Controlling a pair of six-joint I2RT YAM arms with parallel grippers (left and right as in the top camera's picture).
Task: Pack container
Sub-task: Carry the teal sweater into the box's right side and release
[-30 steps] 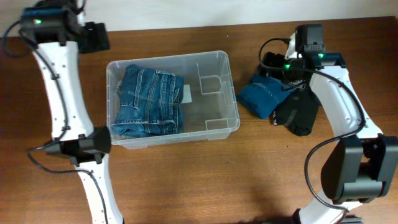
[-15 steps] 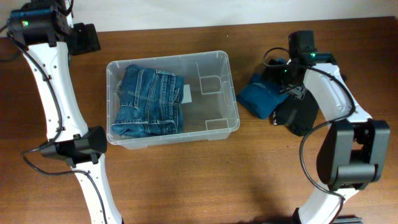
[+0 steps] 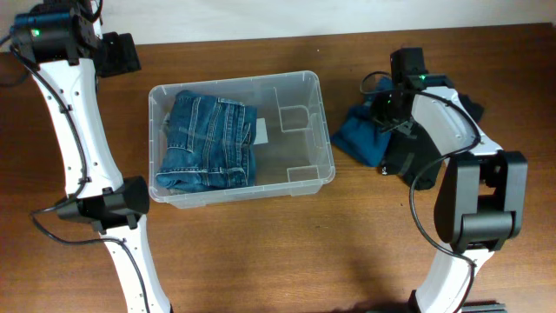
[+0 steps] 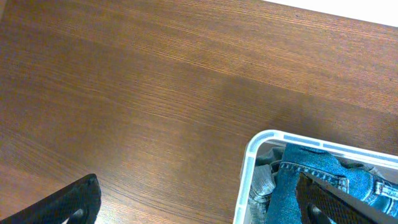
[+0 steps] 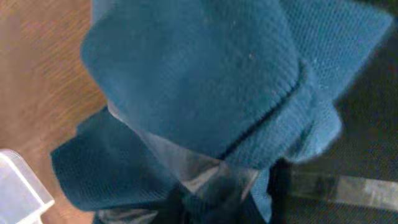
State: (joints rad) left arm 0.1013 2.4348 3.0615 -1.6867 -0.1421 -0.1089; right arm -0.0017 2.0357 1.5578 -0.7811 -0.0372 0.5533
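The container (image 3: 234, 81) is a clear plastic bin at the middle of the table, its corner rim (image 4: 249, 162) also in the left wrist view. Folded blue jeans (image 3: 208, 141) fill its left half; its right half is bare. To the right lies a teal knitted garment (image 3: 360, 135) on the table. My right gripper (image 3: 383, 115) is down on it and shut, with teal knit (image 5: 205, 81) bunched between the jaws (image 5: 214, 186). My left gripper (image 3: 117, 54) hovers open beyond the bin's far left corner, its fingers (image 4: 71, 202) wide apart over bare wood.
A black garment (image 3: 419, 158) lies beside the teal one, partly under my right arm. A white label (image 3: 261, 130) shows on the bin's base. Bare wood stretches in front of the bin and to its left.
My right gripper has lowered onto the teal garment, then shut on it. The left arm swung slightly left a second ago and has held still since.
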